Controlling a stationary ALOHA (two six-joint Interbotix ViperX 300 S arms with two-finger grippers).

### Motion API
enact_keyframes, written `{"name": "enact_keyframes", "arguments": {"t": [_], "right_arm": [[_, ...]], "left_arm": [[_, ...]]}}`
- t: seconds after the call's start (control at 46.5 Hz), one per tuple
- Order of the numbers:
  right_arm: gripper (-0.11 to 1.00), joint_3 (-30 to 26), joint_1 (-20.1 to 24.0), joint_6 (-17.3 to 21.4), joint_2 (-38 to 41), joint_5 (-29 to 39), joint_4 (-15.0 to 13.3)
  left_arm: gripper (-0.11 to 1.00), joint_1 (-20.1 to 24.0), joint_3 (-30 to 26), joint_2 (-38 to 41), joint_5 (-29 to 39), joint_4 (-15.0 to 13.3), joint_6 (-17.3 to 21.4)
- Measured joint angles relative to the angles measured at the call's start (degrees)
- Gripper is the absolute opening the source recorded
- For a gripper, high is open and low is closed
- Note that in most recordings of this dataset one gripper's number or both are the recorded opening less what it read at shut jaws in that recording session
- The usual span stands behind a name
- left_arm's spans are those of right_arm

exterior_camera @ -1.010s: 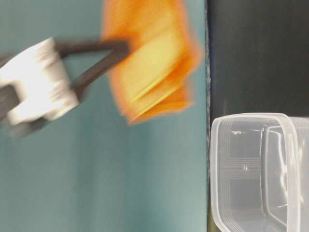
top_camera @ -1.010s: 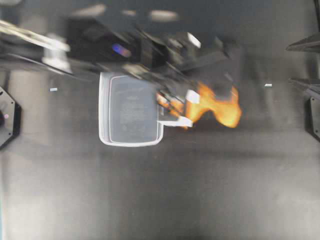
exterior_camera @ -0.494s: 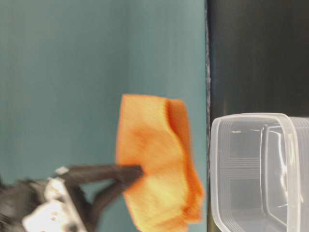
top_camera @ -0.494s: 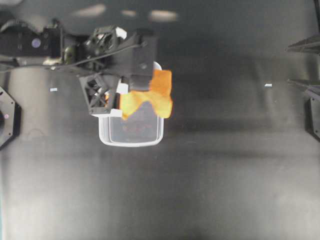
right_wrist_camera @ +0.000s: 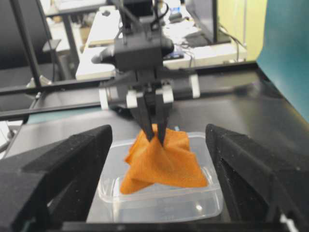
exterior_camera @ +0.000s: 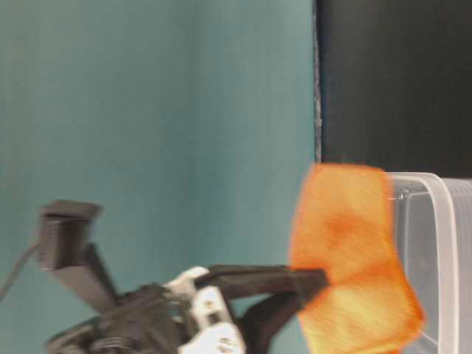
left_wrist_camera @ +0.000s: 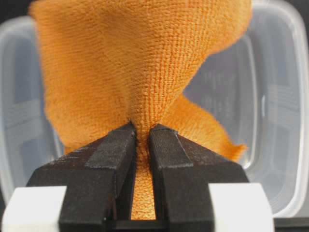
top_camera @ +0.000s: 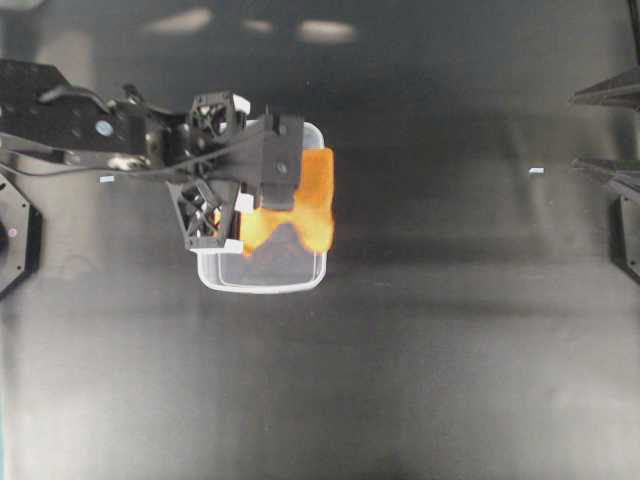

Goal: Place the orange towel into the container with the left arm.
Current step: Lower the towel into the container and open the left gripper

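Black tabletop [top_camera: 420, 360] lies under us, a small white scrap [top_camera: 536, 171] well apart. Our left gripper [left_wrist_camera: 142, 140] pinches the orange towel [left_wrist_camera: 130, 67] over the container [top_camera: 262, 275]. The right wrist view shows our right gripper [right_wrist_camera: 157, 183] spread wide.

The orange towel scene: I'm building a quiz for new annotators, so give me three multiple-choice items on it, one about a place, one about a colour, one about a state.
1. Where is the orange towel?
A. Hanging over the container
B. Flat on the table beside it
C. Under the right gripper

2. What colour are the finger pads pinching the cloth?
A. White
B. Black
C. Orange

3. What is the state of the right gripper?
A. Shut on the towel
B. Shut on nothing
C. Open

Answers: 1 A, the right wrist view shows the cloth dangling above the clear tub. 2 B, the left wrist view shows black pads. 3 C, its two fingers stand wide apart, holding nothing.
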Motion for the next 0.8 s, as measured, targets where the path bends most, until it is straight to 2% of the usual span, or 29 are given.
{"name": "enact_keyframes", "arguments": {"t": [0.516,0.559,0.709,0.795], "right_arm": [[0.76,0.09,0.0,0.0,0.0,0.0,0.0],[0.76,0.09,0.0,0.0,0.0,0.0,0.0],[0.76,0.0,0.0,0.0,0.0,-0.09,0.09],[0.76,0.0,0.0,0.0,0.0,-0.09,0.09]], "left_arm": [[0.09,-0.26,1.76,0.09,-1.49,0.0,0.0],[0.17,-0.26,1.85,0.09,-1.41,0.0,0.0],[0.64,-0.44,1.76,0.18,-1.23,0.0,0.35],[0.84,-0.53,1.76,0.18,-1.23,0.0,0.44]]}}
